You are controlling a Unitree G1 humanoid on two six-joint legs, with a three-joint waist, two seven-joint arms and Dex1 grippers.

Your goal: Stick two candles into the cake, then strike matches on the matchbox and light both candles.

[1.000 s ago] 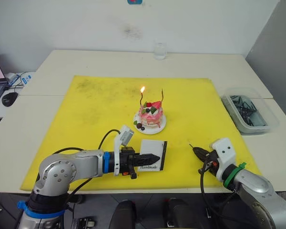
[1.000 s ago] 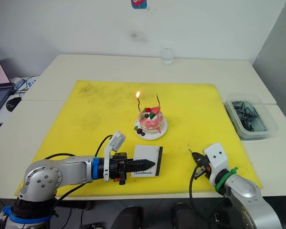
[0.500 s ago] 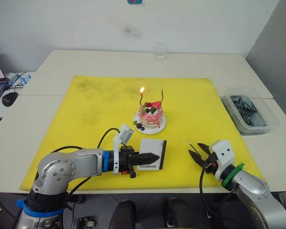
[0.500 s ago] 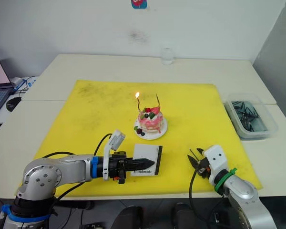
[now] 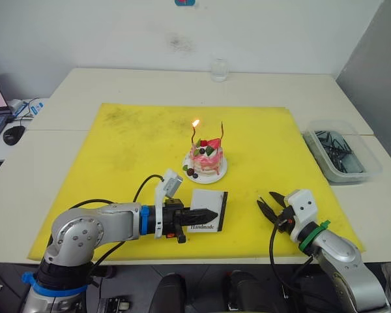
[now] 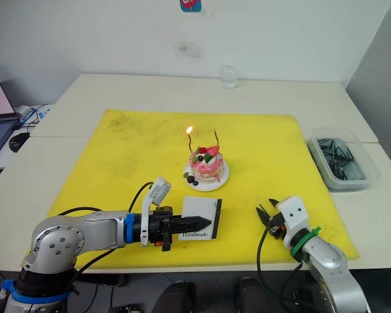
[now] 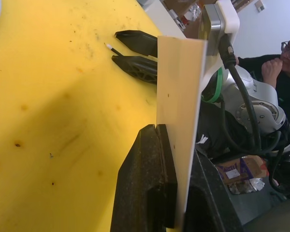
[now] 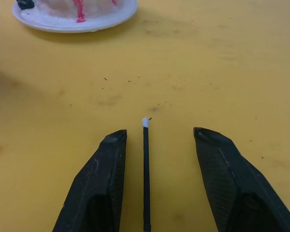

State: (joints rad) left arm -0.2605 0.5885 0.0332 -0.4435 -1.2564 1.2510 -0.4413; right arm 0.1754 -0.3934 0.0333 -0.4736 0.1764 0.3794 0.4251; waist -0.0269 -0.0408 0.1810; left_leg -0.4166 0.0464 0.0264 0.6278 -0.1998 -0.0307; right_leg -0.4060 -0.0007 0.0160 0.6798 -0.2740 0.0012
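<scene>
So the right gripper (image 8: 157,159) is sitting partly open over a match (image 8: 146,169) lying between its fingers on the yellow mat (image 5: 130,140). Left gripper (image 5: 208,214) is pinching the matchbox (image 5: 208,208). Further back, the cake (image 5: 206,158) is holding two candles (image 5: 194,135), one burning.

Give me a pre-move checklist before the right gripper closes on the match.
1. Match lies between the open right gripper fingers: ok.
2. Match centred in the gap: not ok, it sits close to one finger.
3. Left gripper clamps the matchbox: ok.
4. Both candles stand in the cake: ok.
5. First candle lit: ok.
6. Second candle lit: not ok, no flame.
</scene>
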